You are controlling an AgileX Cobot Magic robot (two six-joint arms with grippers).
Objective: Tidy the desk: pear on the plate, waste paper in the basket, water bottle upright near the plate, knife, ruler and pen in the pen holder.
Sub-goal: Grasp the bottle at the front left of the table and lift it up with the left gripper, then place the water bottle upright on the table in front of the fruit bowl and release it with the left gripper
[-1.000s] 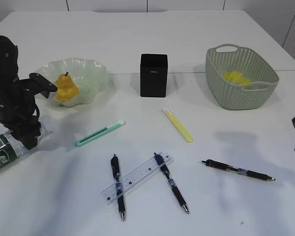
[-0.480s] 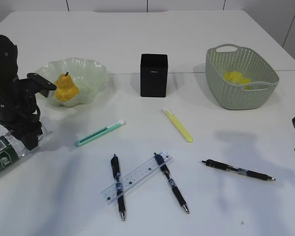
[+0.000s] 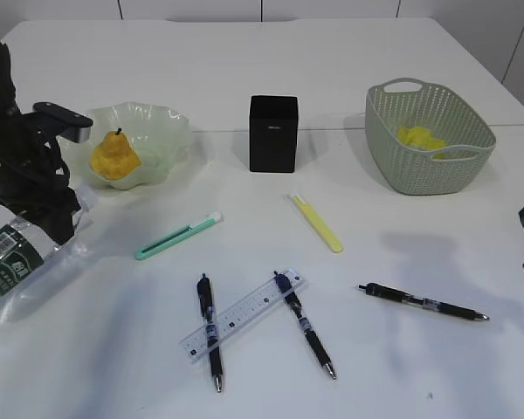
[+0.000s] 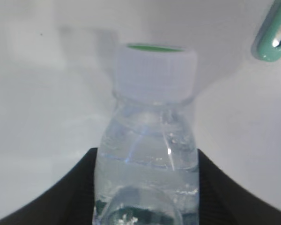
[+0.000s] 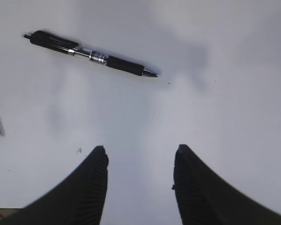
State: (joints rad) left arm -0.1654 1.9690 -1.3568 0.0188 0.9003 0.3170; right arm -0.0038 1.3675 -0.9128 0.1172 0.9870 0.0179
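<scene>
Gripping the water bottle (image 4: 147, 159): left tool (image 4: 145, 187).

pear (image 3: 115, 157): yellow, dark stem up, sitting in plate (image 3: 170, 131), pale green wavy glass
waste paper (image 3: 422, 140): yellow scraps lying in basket (image 3: 402, 170), far right
water bottle (image 3: 22, 262): clear, dark green label, tilting, left claw (image 3: 57, 229) gripping near neck
ruler (image 3: 242, 315): clear, lying diagonally across two pens (image 3: 210, 332)
third pen (image 3: 422, 302): lying right
knives: green (image 3: 176, 236), yellow (image 3: 316, 223), lying flat
pen holder (image 3: 272, 133): black, standing upright mid-desk (image 3: 244, 61)

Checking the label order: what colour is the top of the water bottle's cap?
Green on top, white ribbed sides; water bottle cap shows best in the left wrist view.
</scene>
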